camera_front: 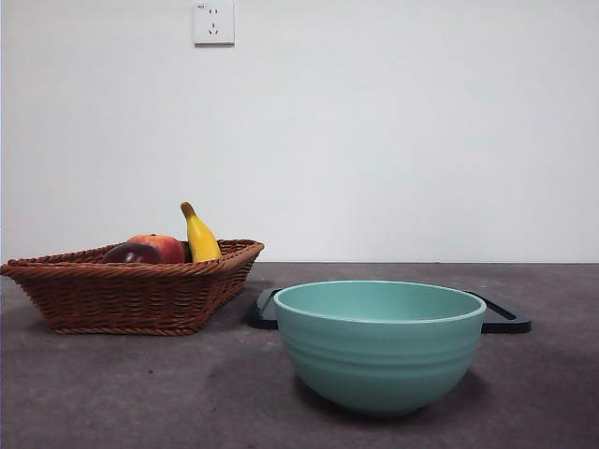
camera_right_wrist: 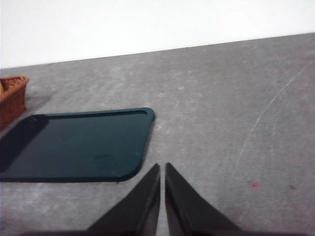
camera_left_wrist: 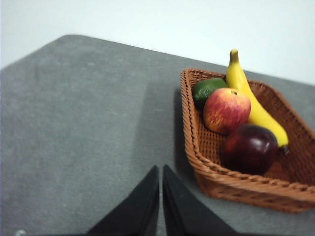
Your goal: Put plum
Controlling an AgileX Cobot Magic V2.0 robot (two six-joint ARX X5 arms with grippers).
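- Grey bench under a white wall carries a wicker basket, a teal bowl and a dark tray.
- Plum lies in the basket, beside the apple and banana.
- Nothing is grasped yet: left end effector and right end effector are both closed and empty.
- Next, likely: the left one opens and reaches for the plum.

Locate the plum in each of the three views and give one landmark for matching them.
Front view: the plum peeks over the wicker basket rim, left of the red-orange fruit.
Left wrist view: plum lies in the basket's corner, beside the banana.
Right wrist view: not in it; only a basket corner shows.
Shared landmark: the wicker basket.
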